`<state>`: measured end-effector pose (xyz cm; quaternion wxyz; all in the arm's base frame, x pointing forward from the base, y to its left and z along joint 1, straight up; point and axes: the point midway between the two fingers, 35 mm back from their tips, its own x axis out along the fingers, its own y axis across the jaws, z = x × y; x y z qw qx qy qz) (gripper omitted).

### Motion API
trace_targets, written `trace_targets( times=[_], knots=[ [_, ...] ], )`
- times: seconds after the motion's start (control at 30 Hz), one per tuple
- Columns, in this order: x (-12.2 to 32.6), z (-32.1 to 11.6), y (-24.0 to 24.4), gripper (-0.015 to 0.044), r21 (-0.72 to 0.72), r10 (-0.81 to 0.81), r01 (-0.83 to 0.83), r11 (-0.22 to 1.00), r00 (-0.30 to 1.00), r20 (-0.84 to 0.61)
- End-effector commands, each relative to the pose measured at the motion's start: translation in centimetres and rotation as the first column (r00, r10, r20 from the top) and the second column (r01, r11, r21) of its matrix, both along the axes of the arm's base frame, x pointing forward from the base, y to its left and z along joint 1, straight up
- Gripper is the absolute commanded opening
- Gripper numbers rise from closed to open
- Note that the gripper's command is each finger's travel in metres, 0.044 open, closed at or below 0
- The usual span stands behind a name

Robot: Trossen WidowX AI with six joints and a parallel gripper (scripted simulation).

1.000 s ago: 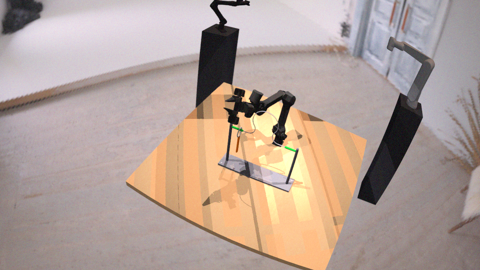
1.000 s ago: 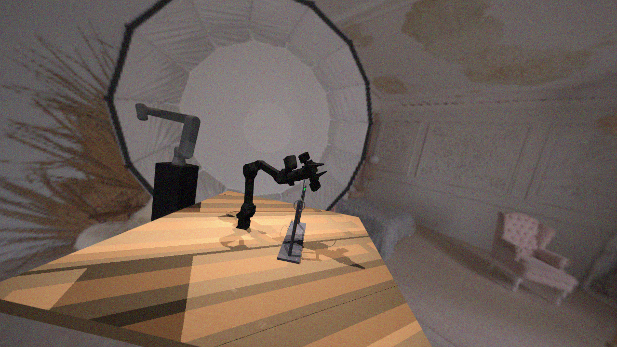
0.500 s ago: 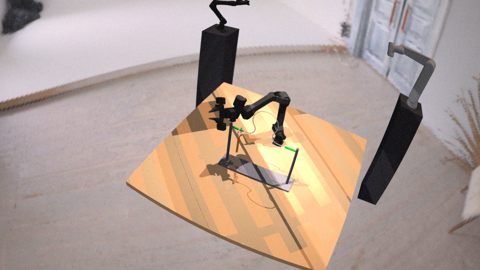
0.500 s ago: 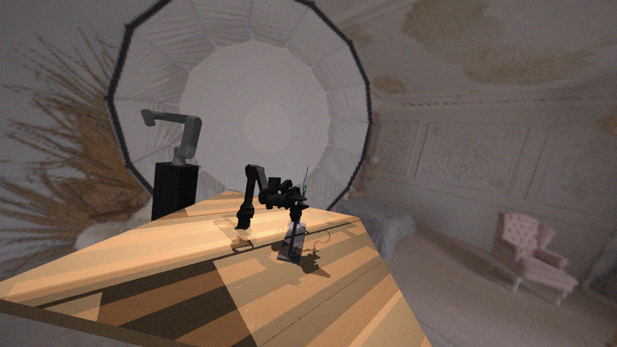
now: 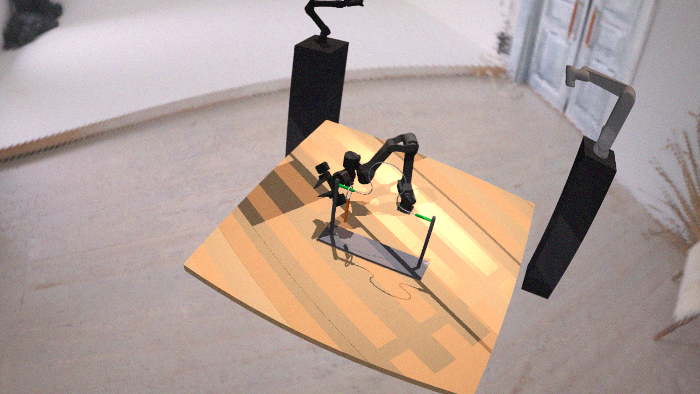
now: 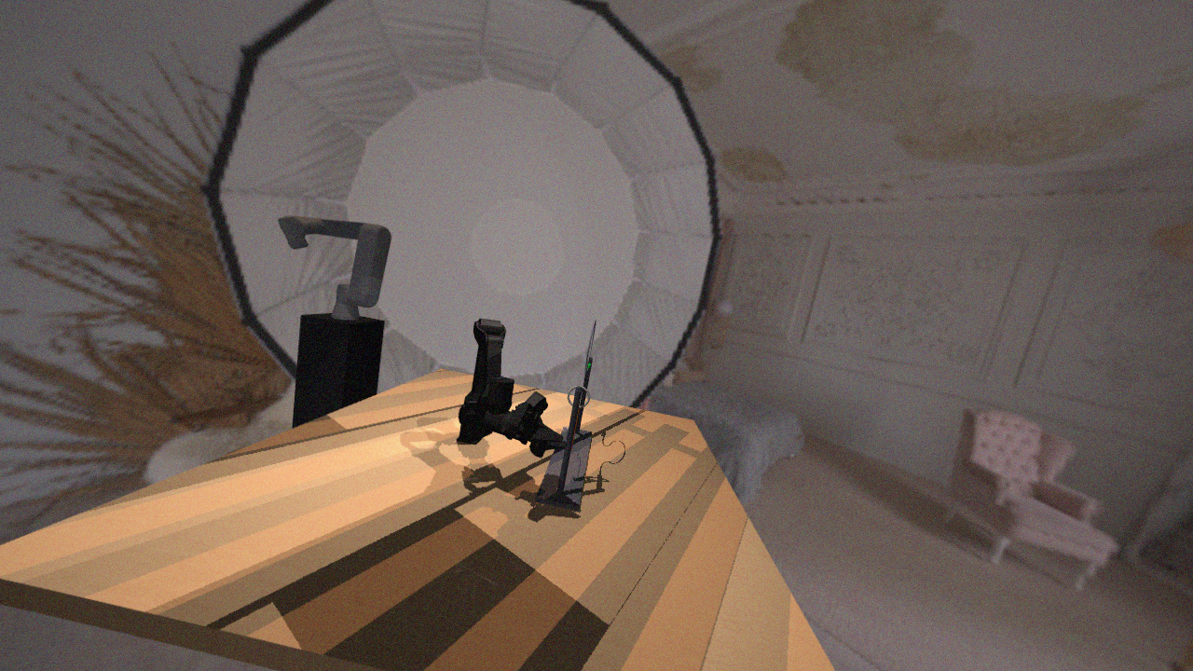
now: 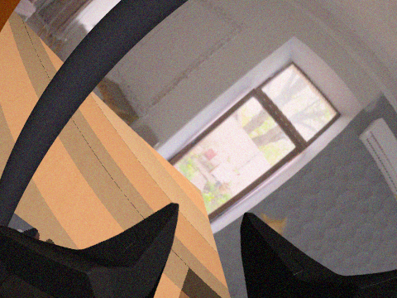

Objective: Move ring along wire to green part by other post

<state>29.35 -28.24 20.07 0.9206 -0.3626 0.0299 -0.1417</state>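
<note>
Arm (image 5: pixel 391 146) rises from its base, folds at the elbow, forearm reaching low toward the camera-left side. Gripper (image 5: pixel 326 188) sits at the end of it, fingers partly spread with a gap between, nothing held.

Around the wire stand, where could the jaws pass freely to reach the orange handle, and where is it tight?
Tight: the gripper crowds the near post, with the orange handle just beyond it under the green segment. Freer: the gap between handle and far post, above the grey base plate and below the wire. The jaws stand partly open, holding nothing.
</note>
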Motion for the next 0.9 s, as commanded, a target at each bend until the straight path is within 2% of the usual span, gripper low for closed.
trace_targets(
  times=[0.0, 0.2, 0.47, 0.7, 0.87],
  knots=[
    [-1.7, -3.4, 1.8, 0.0160, 0.146, 0.063, -0.061, 0.987, 0.998, -0.010],
    [-4.7, -7.8, 5.7, 0.0160, 0.381, 0.156, -0.146, 0.913, 0.988, 0.004],
    [-8.4, -11.3, 12.1, 0.0160, 0.651, 0.255, -0.237, 0.721, 0.964, 0.068],
    [-8.8, -11.5, 12.6, 0.0160, 0.670, 0.262, -0.243, 0.702, 0.962, 0.074],
    [-7.0, -10.0, 12.3, 0.0160, 0.669, 0.263, -0.241, 0.703, 0.962, 0.069]
  ],
)
